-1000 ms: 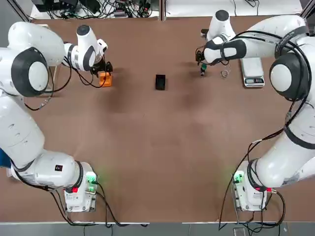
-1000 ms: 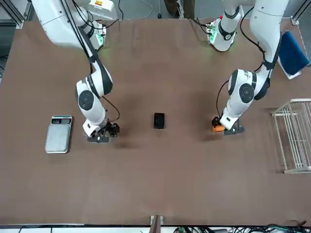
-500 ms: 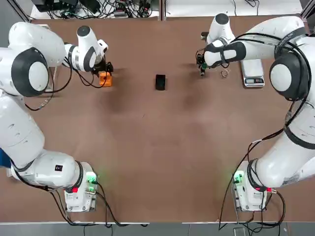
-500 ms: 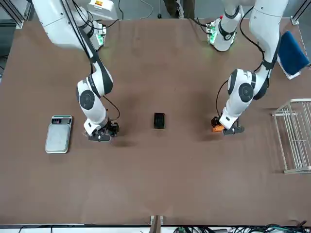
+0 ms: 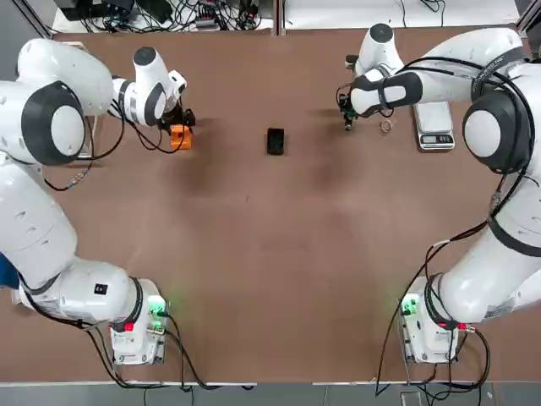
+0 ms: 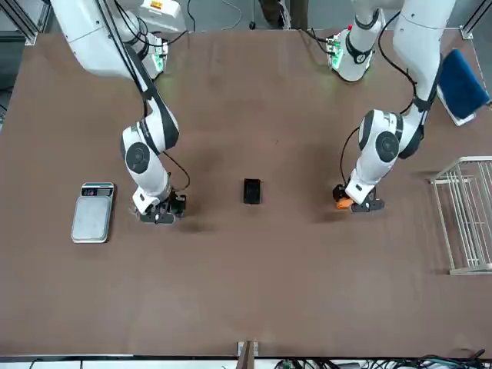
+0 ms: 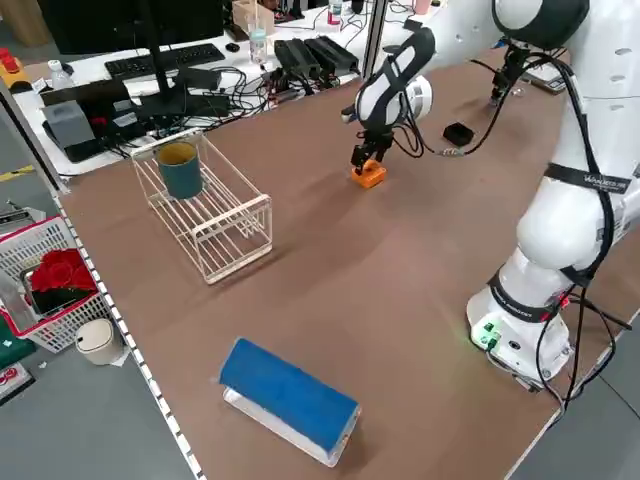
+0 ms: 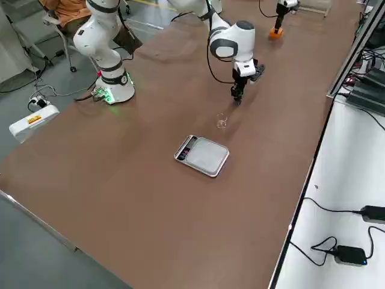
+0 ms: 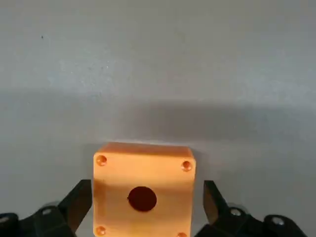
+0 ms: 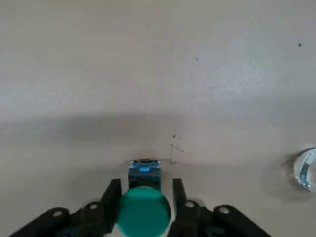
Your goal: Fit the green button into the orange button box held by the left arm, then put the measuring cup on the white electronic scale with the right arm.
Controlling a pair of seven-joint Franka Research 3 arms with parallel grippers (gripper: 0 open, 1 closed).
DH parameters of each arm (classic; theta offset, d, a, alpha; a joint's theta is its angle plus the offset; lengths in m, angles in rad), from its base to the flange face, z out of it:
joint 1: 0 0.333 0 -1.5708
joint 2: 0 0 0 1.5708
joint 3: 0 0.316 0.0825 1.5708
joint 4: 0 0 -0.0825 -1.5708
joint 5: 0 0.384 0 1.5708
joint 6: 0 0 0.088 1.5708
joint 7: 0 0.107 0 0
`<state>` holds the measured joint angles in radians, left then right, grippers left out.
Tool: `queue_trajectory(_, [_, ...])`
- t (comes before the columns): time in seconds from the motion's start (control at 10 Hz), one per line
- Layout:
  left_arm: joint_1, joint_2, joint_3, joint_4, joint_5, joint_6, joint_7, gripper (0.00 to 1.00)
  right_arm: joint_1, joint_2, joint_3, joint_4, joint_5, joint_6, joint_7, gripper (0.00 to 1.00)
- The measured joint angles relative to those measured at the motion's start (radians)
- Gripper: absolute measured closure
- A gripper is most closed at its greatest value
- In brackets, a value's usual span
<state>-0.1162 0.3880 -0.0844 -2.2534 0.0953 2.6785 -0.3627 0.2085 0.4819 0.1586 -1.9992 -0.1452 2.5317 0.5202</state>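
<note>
While neither the fitting nor the weighing is done, my right gripper [image 10: 147,188] is closed on the round green-capped button [image 10: 144,213], dark-bodied. My left's open fingers [image 9: 211,202] flank the orange plastic box [image 9: 118,217], its hole unfilled; the clear cup [image 8: 221,121] sits beside the white scale [image 8: 206,156].

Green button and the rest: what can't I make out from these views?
- Green button: front view, hidden by the right gripper around it.
- Orange button box, at the left gripper: left wrist view, lower end cut off by the edge.
- Measuring cup: right wrist view, cut off by the edge.
</note>
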Motion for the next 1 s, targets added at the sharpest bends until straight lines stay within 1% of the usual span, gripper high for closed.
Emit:
queue_trajectory(0.2, [0.0, 0.011, 0.0, 0.0, 0.0, 0.0, 0.001, 0.0, 0.0, 0.0, 0.0, 0.0, 0.0, 0.0, 0.003, 0.59])
queue_trajectory(0.3, [-0.001, 0.015, 0.0, 0.0, 0.001, 0.001, 0.001, 0.0, 0.0, 0.0, 0.001, 0.0, 0.0, 0.0, 0.006, 0.61])
queue_trajectory(0.4, [-0.002, 0.022, 0.0, 0.0, 0.001, 0.001, 0.001, 0.01, 0.0, 0.0, 0.003, 0.001, 0.0, 0.0, 0.007, 0.63])
queue_trajectory(0.6, [-0.003, 0.035, 0.0, 0.0, 0.001, 0.001, 0.002, 0.04, 0.0, 0.0, 0.009, 0.009, 0.0, -0.003, 0.009, 0.63])
queue_trajectory(0.7, [-0.003, 0.041, 0.0, 0.0, 0.001, 0.002, 0.003, 0.06, 0.0, 0.0, 0.012, 0.023, 0.0, -0.028, 0.01, 0.63])
queue_trajectory(0.8, [-0.003, 0.043, 0.0, 0.0, 0.001, 0.005, 0.003, 0.08, 0.0, -0.001, 0.024, 0.053, 0.0, -0.085, 0.022, 0.63])
queue_trajectory(0.9, [-0.002, 0.044, 0.0, 0.002, 0.001, 0.006, 0.003, 0.13, 0.0, -0.002, 0.05, 0.103, 0.0, -0.161, 0.05, 0.63])
queue_trajectory(1.0, [-0.001, 0.044, 0.0, 0.006, 0.001, 0.006, 0.003, 0.14, 0.001, -0.004, 0.083, 0.174, 0.0, -0.252, 0.088, 0.63])
